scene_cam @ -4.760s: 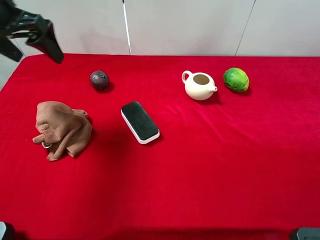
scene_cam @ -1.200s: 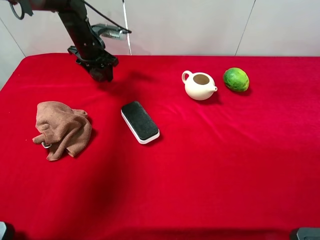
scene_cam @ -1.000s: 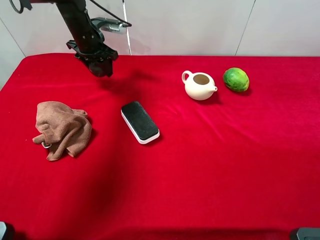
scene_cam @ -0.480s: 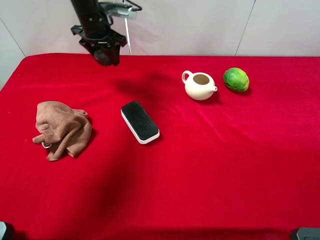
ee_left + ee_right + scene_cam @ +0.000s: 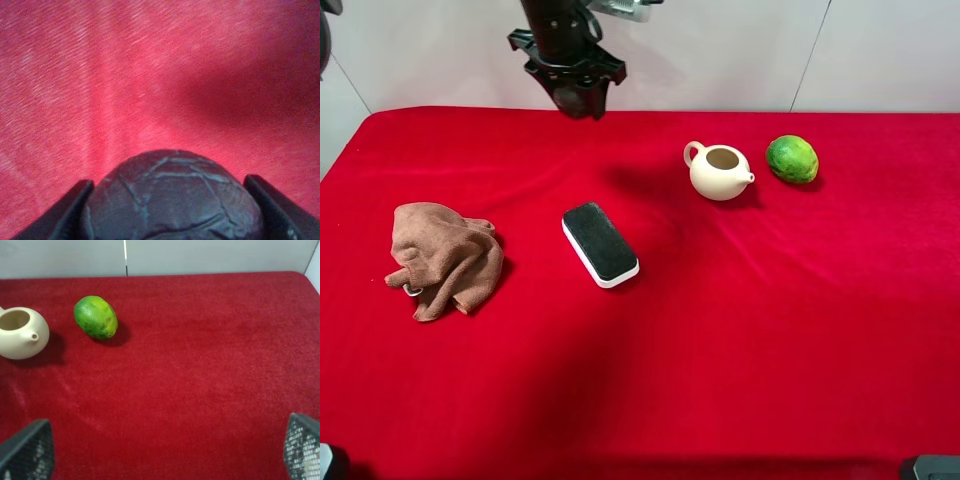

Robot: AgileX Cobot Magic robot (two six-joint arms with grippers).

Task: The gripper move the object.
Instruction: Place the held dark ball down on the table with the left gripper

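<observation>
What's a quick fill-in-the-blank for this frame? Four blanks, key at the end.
1. The left gripper is shut on the ball; the right gripper is ___.
2. The fruit beside the teapot is ___.
3. The crumpled cloth is ___.
4. The eraser lies between the cloth and the ___.
Missing: shut; green; brown; teapot.
</observation>
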